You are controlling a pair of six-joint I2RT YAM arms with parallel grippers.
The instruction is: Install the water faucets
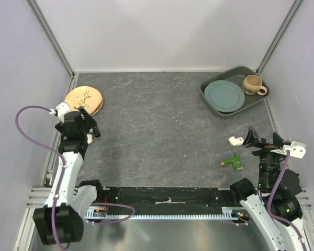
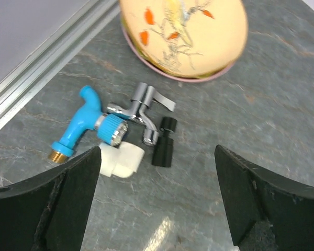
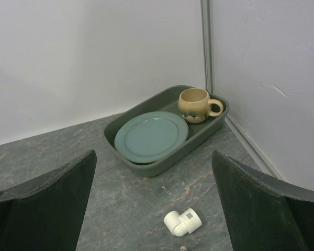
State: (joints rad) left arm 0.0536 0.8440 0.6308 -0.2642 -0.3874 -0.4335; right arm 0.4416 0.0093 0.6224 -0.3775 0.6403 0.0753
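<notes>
From above, your left gripper (image 1: 89,123) sits at the left edge of the table (image 1: 157,120), just below a patterned plate (image 1: 83,100), and it covers whatever lies under it, so no blue faucet shows here. Your right gripper (image 1: 261,138) is near the right wall. The green faucet (image 1: 232,161) lies on the table just left of that arm, with nothing touching it. A white elbow (image 1: 235,140) lies a little above it, apart from it. In the far right corner a tray (image 1: 205,89) holds a teal plate (image 1: 224,95) and a mug (image 1: 254,84). In the left wrist view, your left gripper (image 2: 157,201) has its fingers (image 2: 68,201) spread wide and holding nothing. The blue faucet (image 2: 81,123) lies flat on the table ahead of them, brass tip toward the lower left. A chrome tap (image 2: 144,107) lies against its round knob, a white block (image 2: 120,159) touches the knob from below, and a black piece (image 2: 165,141) lies just right of that. The patterned plate (image 2: 183,36) is beyond, close to the chrome tap. In the right wrist view, your right gripper (image 3: 154,206) is also wide apart and empty, fingers (image 3: 42,206) at both edges. The white elbow (image 3: 183,222) lies between them on the table. The tray (image 3: 162,166) sits farther back in the corner with the teal plate (image 3: 152,137) and mug (image 3: 197,104) inside. The green faucet is out of this view.
</notes>
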